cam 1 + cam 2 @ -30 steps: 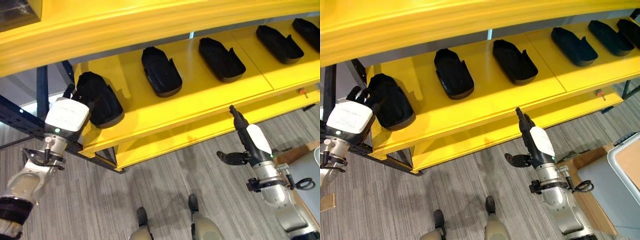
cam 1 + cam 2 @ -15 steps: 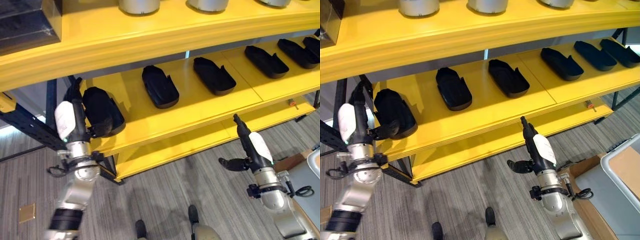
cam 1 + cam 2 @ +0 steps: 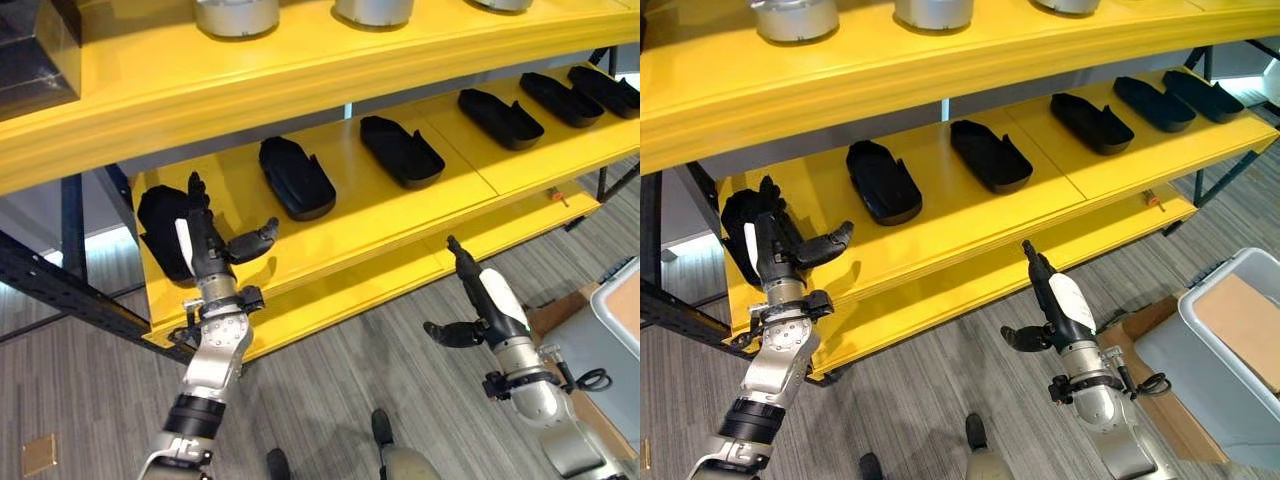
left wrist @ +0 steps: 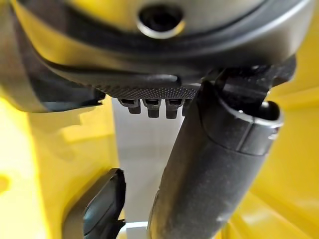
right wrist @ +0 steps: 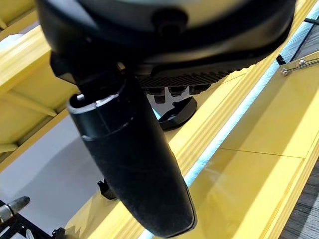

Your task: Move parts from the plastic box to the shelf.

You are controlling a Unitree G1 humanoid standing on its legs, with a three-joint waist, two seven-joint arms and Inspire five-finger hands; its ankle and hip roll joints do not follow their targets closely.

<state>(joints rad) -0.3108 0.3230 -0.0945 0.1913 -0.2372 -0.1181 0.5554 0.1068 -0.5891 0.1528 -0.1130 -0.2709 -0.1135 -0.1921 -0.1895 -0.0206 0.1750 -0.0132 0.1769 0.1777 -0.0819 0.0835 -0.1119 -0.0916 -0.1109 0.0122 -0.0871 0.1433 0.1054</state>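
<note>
I see the left robot hand (image 3: 210,248) raised in front of the yellow shelf (image 3: 330,225), fingers straight and spread, thumb out to the side, holding nothing. The leftmost black part (image 3: 162,228) lies on the shelf just behind that hand and a little to its outer side; I cannot tell whether the fingertips touch it. The next part (image 3: 296,177) sits on the same shelf further in, beyond the thumb tip, and more parts (image 3: 402,150) run along the shelf well apart from either hand. The right robot hand (image 3: 487,305) hangs lower, in front of the shelf's bottom board, fingers straight and pointing up, thumb out, empty. The grey plastic box (image 3: 1230,345) stands on the floor to the outer side of it. Compared with half a second ago, the left robot hand has come off the leftmost part and turned beside it; the part stays put on the shelf.
</note>
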